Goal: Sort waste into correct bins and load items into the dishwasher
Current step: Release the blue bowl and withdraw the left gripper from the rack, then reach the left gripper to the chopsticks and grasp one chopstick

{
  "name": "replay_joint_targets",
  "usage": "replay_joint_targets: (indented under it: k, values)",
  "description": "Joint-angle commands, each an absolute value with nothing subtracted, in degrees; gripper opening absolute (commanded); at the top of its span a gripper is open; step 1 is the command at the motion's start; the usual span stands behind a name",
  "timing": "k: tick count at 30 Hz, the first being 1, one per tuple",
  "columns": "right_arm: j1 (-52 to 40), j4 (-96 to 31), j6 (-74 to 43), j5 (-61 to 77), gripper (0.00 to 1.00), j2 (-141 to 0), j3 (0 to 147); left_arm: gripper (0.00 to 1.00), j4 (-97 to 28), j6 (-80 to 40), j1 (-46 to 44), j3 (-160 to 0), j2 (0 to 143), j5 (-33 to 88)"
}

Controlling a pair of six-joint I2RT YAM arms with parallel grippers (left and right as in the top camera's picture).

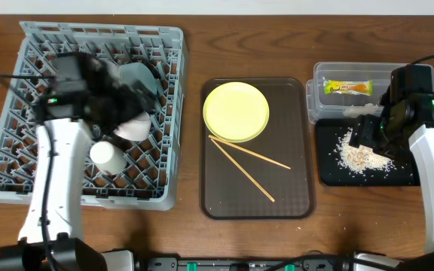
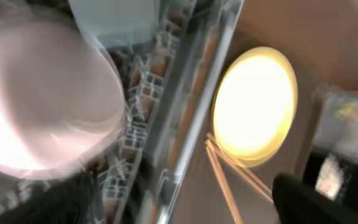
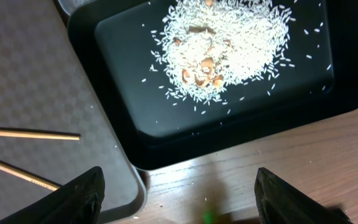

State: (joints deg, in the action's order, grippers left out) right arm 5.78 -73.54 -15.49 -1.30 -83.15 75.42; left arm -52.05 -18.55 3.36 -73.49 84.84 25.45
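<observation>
The left gripper point(image 2: 184, 186) hangs over the rack's point(image 1: 173, 75) right side with its fingers spread, a white bowl point(image 1: 132, 128) just beside it. The right gripper point(image 3: 179, 177) hovers with fingers apart and empty over the black bin point(image 3: 166, 137) of rice point(image 3: 229, 43) at the table's point(image 1: 353, 218) right edge. A plate point(image 1: 236, 111) and chopsticks point(image 1: 241, 168) lie on the centre tray point(image 1: 224, 192).

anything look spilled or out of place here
Nothing badly wrong. The loose white rice is scattered but lies inside the black rectangular bin; the two wooden chopsticks lie splayed on the brown plastic tray.
</observation>
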Motion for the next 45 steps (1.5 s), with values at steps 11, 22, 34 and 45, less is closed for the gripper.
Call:
replay_joint_targets:
  k: [11, 22, 34, 45]
  values:
    - [6.6, -74.0, -15.6, -1.4, 0.75, -82.4, 75.8, 0.94, -53.6, -36.1, -27.4, -72.1, 87.2, 11.3]
    - [6.6, -74.2, -15.6, -1.4, 0.79, -82.4, 75.8, 0.94, -46.0, -46.3, -42.9, -72.1, 96.2, 4.6]
    - [6.6, -74.6, -14.5, -1.4, 0.79, -82.4, 75.8, 0.93, -43.6, -56.9, -45.7, -72.1, 110.2, 3.4]
    - [6.6, -74.6, -14.5, -1.4, 0.79, -82.4, 75.8, 0.50, -45.2, -56.9, -45.7, -72.1, 112.7, 3.6]
